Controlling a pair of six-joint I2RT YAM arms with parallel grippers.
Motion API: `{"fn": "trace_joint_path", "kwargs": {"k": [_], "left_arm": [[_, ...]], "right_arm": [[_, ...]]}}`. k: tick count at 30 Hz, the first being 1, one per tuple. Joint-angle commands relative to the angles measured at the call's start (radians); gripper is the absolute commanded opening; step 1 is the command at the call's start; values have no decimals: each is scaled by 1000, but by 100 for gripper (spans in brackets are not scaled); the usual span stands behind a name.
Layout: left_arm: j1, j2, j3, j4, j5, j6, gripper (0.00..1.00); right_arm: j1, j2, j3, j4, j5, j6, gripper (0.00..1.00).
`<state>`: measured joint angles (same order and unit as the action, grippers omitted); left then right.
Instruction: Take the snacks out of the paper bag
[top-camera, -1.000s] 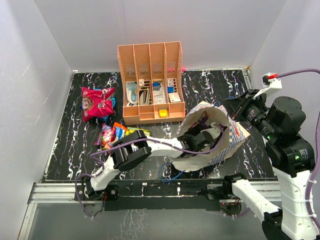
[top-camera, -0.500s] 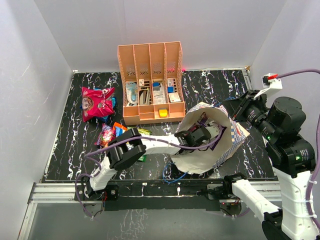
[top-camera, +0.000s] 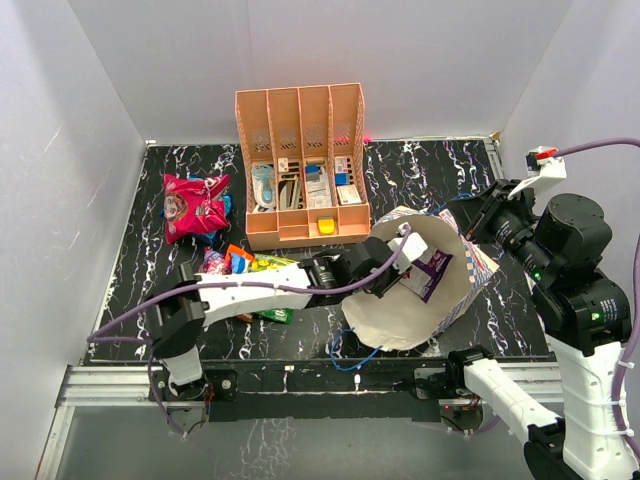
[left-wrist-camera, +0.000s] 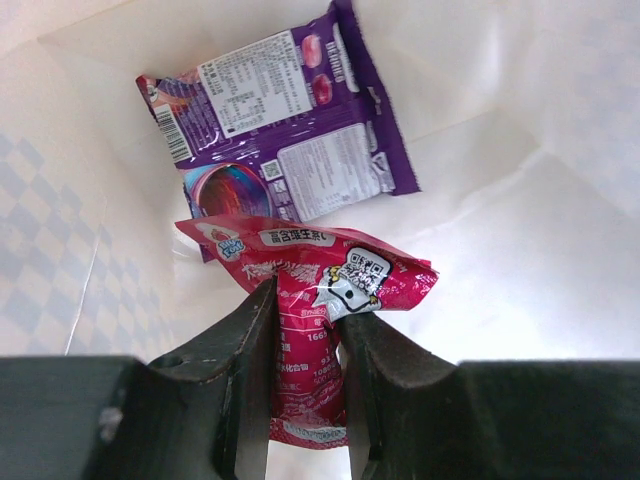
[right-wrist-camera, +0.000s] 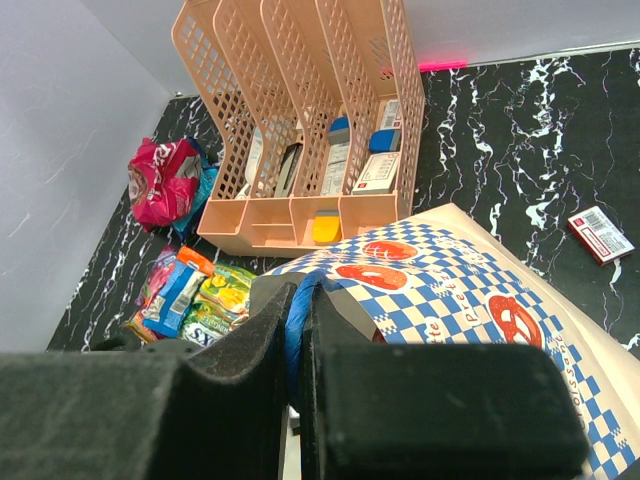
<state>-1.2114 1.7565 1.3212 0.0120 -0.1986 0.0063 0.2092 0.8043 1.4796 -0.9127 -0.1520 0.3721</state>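
Note:
The paper bag (top-camera: 400, 320) lies on its side, mouth toward the left arm. My left gripper (left-wrist-camera: 305, 325) reaches inside it and is shut on a red snack packet (left-wrist-camera: 320, 275). A purple packet (left-wrist-camera: 290, 120) lies deeper in the bag, also visible in the top view (top-camera: 432, 272). My right gripper (right-wrist-camera: 300, 300) is shut on the bag's blue cord handle (right-wrist-camera: 296, 330), holding the patterned side (right-wrist-camera: 450, 290) up. Several packets (top-camera: 245, 265) lie on the table left of the bag; a pink packet (top-camera: 193, 207) lies farther left.
An orange slotted desk organizer (top-camera: 300, 165) stands at the back, holding small items. A small red-white box (right-wrist-camera: 600, 235) lies on the table right of the bag. The black marbled table (top-camera: 420, 170) has white walls around it.

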Motion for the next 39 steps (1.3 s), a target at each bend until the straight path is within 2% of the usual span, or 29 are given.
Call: {"fn": "trace_joint_path", "kwargs": {"k": [1,7,11,16,21,24,26,32,33,36,39], "left_arm": [[1,-143,-47,-27,119,-22,1],[1,-331,-122,-35,293,-10,1],[2,-486,-158,-41,350,-11,1],[2,-630,-157,-79,362,-19,0],[5,-716,-144,-171,302,-42,0],[5,-755,-147,-238,243,-62,0],[5,-778,-141,-308,147,-91,0],[15,-790,-172,-573,-419,-199,0],[30,-777,-178,-619,-477,-221,0],[130,-754,-224,-682,-516,-287,0],[247,-763,-332,-606,-454,-247,3]], "right_arm": [[-1,-14,21,72,17,-5,8],[-2,-26,6,74,22,-6,8],[-1,-26,5,75,24,-8,8],[-1,-21,0,80,24,-14,8],[0,-24,-16,91,16,-12,8],[-1,-27,-27,97,12,-13,8],[-1,-24,-23,94,7,-13,8],[0,-27,-22,96,6,-14,8],[-1,-27,-24,97,3,-13,8],[0,-27,-27,96,-6,-8,8],[0,-30,-28,97,-8,-3,8]]}}
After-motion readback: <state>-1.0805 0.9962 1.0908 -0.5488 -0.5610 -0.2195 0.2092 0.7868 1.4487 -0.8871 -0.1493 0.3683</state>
